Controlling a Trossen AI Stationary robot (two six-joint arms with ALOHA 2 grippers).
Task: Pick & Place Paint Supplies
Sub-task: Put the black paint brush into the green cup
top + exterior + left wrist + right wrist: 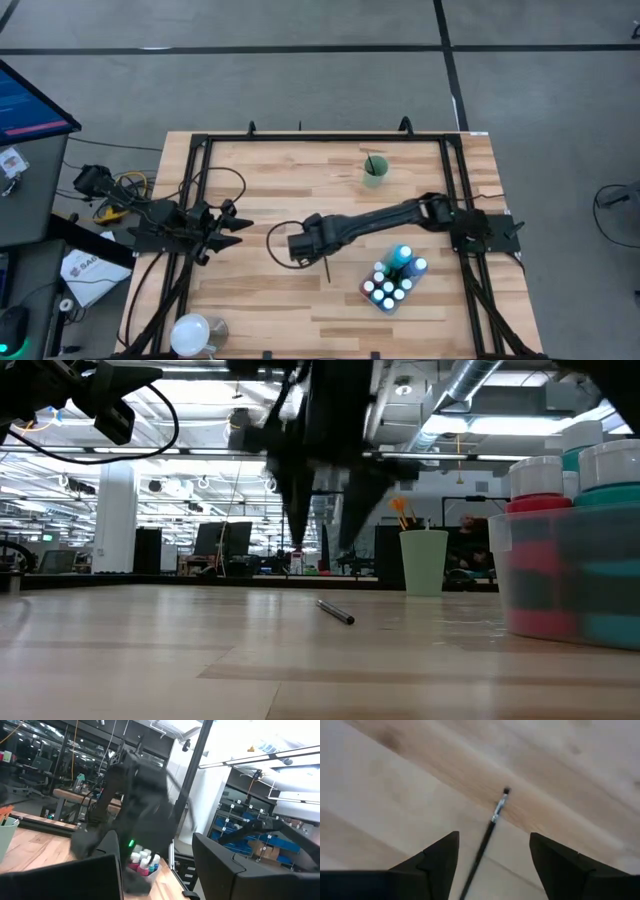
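A thin dark-handled paintbrush with a metal ferrule lies flat on the wooden table, seen small in the high view and in the low view. My right gripper hangs open above it near the table's middle, one finger on each side of the handle, clear of it. Several small paint bottles with white caps stand in a clear tub. A pale green cup holds a brush. My left gripper waits open at the left edge.
The tub of bottles sits right of the brush toward the near edge, and the green cup stands toward the far edge. A black frame runs around the table. A white round object sits at the near left corner.
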